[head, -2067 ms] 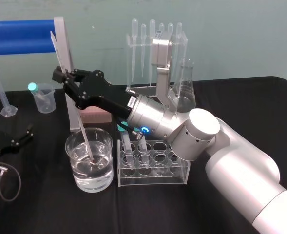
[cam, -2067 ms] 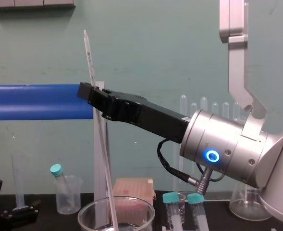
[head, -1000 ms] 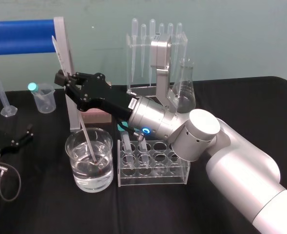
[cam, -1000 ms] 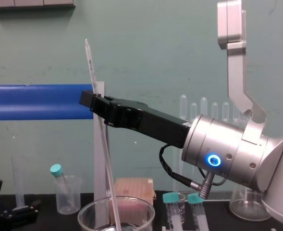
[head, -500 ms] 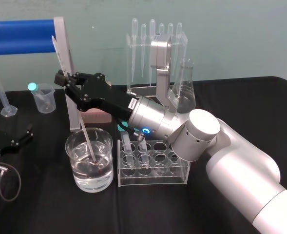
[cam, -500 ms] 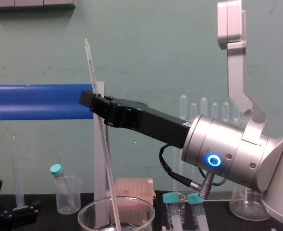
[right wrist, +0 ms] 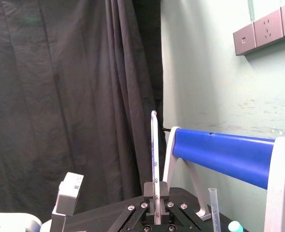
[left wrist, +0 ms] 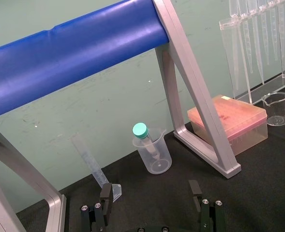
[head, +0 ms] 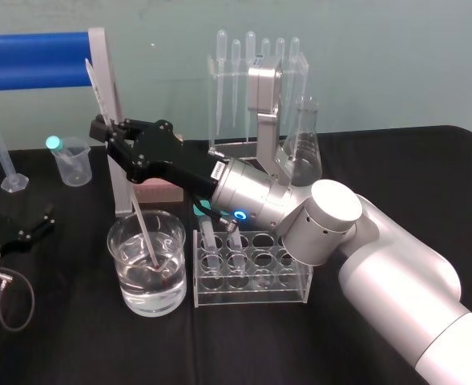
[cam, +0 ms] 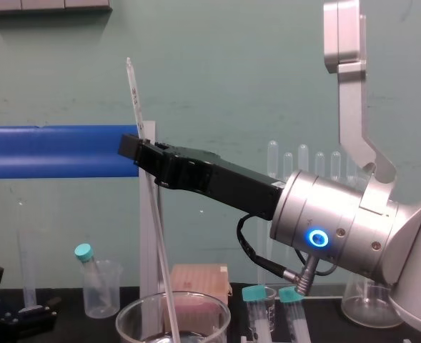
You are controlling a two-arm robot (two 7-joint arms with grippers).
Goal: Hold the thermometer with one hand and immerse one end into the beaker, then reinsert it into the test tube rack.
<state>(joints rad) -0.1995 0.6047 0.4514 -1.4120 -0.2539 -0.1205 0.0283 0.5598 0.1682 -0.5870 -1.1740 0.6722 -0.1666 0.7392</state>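
head view: right gripper (head: 104, 128) reaches in from the right, above and just behind the beaker (head: 128, 282). its fingers are pinched together on the thermometer (head: 143, 228), gripping it above mid-length. the rod is tilted, top end leaning far-left, lower end inside the beaker and under the water. beaker stands on the black table, just left of the test tube rack (head: 303, 282). left gripper (head: 31, 228) lies low at the far left edge of the table, well apart from the beaker.

left wrist view: left gripper (left wrist: 149, 205) has its fingers spread wide with nothing between them. beyond it stand a small plastic beaker (left wrist: 154, 157) and the blue bar (left wrist: 74, 53).

right wrist view: right gripper (right wrist: 155, 189) is closed tight on the thermometer (right wrist: 154, 154), which rises straight up from between the fingers, scale marks visible. the blue bar (right wrist: 219, 155) is near it.

chest view: thermometer (cam: 134, 93) sticks up past the right gripper (cam: 135, 147) and runs down through the rim of the beaker (cam: 128, 311). two teal-capped tubes (cam: 255, 294) stand just right of the beaker.
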